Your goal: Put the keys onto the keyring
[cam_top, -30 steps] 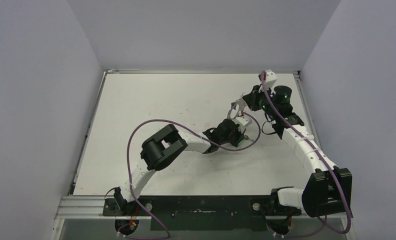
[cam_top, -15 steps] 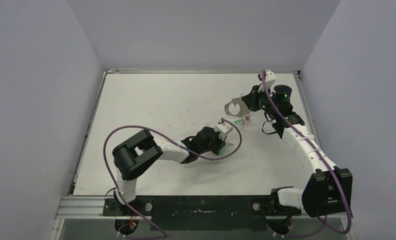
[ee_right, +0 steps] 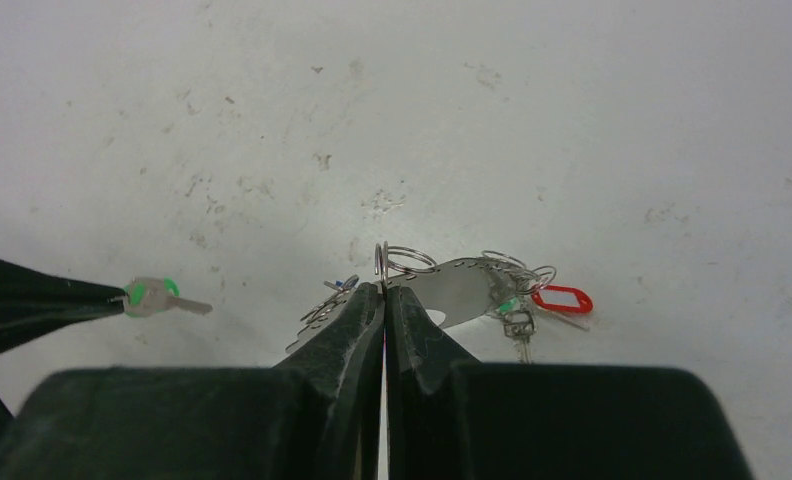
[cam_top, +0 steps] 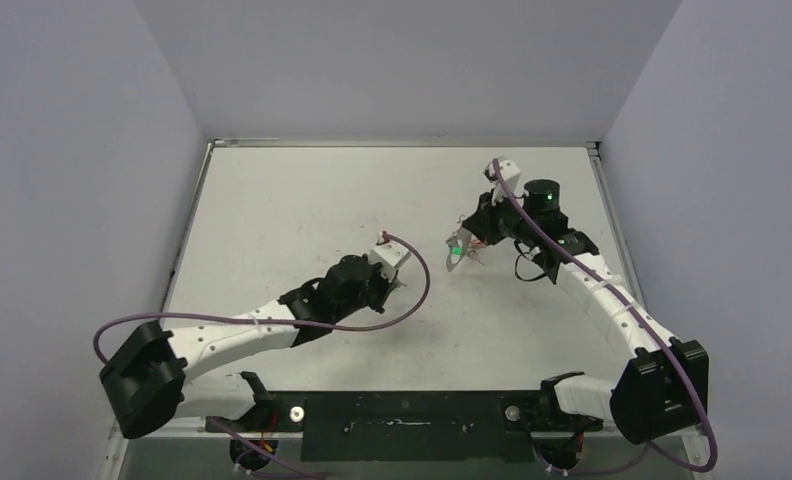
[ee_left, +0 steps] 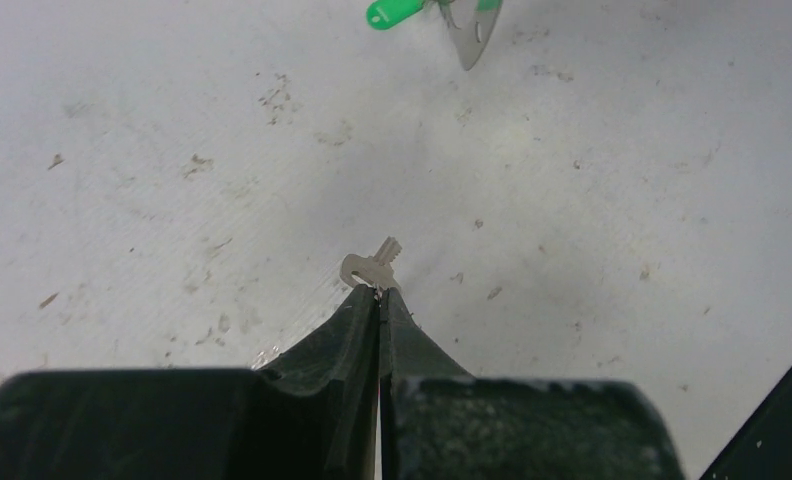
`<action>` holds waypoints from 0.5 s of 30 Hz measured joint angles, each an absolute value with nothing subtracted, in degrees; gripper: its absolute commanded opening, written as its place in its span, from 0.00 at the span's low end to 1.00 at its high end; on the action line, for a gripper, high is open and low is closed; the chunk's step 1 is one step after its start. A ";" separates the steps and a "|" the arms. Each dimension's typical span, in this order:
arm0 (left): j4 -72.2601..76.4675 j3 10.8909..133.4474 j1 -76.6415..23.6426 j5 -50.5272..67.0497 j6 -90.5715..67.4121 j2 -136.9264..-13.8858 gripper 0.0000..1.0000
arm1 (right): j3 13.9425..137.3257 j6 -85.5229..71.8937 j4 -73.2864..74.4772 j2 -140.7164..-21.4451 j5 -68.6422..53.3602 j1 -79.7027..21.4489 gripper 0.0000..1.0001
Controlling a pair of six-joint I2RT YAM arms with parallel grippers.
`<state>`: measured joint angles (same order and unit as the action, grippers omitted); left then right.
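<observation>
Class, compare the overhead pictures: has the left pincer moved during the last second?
Yes. The left pincer has drawn back leftward, farther from the table's right edge, still shut on a key.

We have the keyring [cam_top: 456, 252] at the right jaws, just right of the tabletop's [cam_top: 292, 200] middle; one key [ee_left: 370, 268] at the left jaws sits left of it, nearer the bases, not touching.

Left arm [cam_top: 227, 335]: stretched low, forward and inward.
Left gripper [ee_left: 377, 296]: clamped on key [ee_left: 370, 268].
Right arm [cam_top: 604, 297]: reaching forward, wrist turned inward.
Right gripper [ee_right: 384, 290]: clamped on keyring [ee_right: 464, 285].
</observation>
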<state>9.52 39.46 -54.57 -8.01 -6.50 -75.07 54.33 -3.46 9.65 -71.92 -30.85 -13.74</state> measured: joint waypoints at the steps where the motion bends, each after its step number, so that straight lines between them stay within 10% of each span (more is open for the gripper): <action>1: 6.72 39.22 -54.46 -8.58 -6.28 -72.60 0.00 | 54.33 -2.70 10.70 -71.59 -30.89 -15.00 0.00; 15: -12.27 30.13 -54.33 -1.96 -1.28 -41.71 0.00 | 47.13 6.17 16.43 -65.08 -37.17 -28.91 0.00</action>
<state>-12.27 30.13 -54.33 -1.96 -1.28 -41.71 47.13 6.17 16.43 -65.08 -37.17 -28.91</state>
